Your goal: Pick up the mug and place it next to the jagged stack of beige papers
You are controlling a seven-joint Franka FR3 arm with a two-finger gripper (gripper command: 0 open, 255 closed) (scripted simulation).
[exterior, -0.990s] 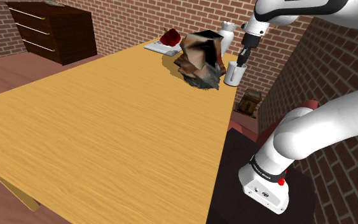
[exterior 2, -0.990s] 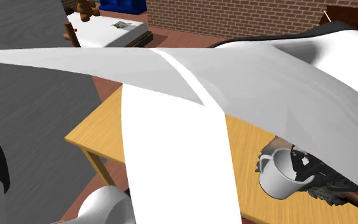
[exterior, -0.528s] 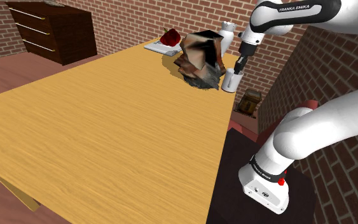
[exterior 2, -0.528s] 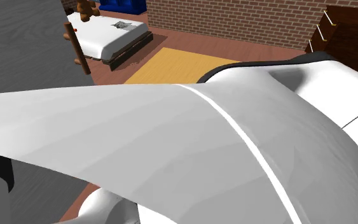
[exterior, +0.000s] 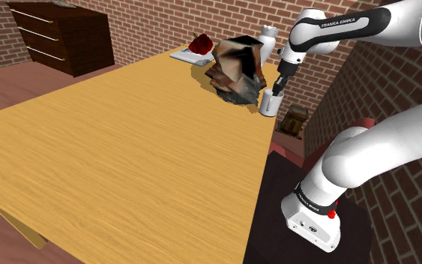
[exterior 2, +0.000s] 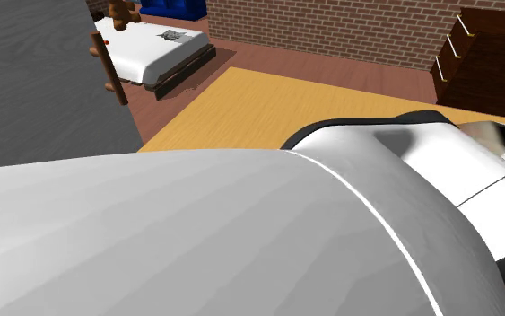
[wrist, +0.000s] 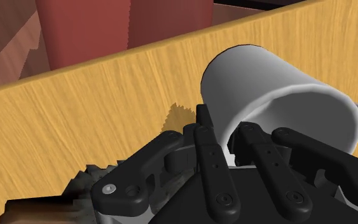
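Observation:
My black gripper (exterior: 279, 84) is shut on the rim of a white mug (exterior: 270, 103), one finger inside and one outside. In the shoulder view the mug hangs upright, low over the wooden table (exterior: 127, 157) near its right edge, just right of the jagged stack of brown and grey papers (exterior: 236, 71). I cannot tell whether its base touches the wood. From the wrist, the mug (wrist: 266, 83) lies tilted ahead of the gripper (wrist: 225, 127), its handle off to one side. The papers' ragged edge (wrist: 85, 181) shows beside the hand.
A red object (exterior: 200, 43) on a flat white thing (exterior: 182, 55) and a white object (exterior: 268, 34) stand at the table's far end. A dark dresser (exterior: 63, 34) is at the back left. My white arm (exterior 2: 241, 233) blocks much of the second exterior view; a bed (exterior 2: 156, 45) lies beyond.
The arm has carried the mug down and to the shoulder view's left, closer to the paper stack. In the second exterior view the arm now hides the mug.

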